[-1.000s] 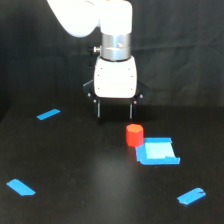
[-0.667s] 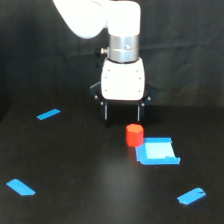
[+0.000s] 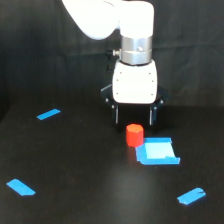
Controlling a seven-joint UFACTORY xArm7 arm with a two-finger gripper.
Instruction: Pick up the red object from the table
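In the exterior view, your gripper [image 3: 135, 118] hangs with its jaws spread open, empty, just at 12 o'clock from the red object [image 3: 134, 135]. That cylinder stands upright on the table [image 3: 80, 175], touching the blue patch [image 3: 157, 152] at its 4 o'clock.

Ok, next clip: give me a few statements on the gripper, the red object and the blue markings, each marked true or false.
1. The gripper is open, with nothing between its fingers. True.
2. The red object is lifted off the table. False: it stands on the table, below the gripper.
3. The blue square patch lies just to the exterior view's right of the red object. True.
4. The red object sits on top of the blue square patch. False: it stands beside the patch's corner.
5. Three blue tape strips are visible. True.
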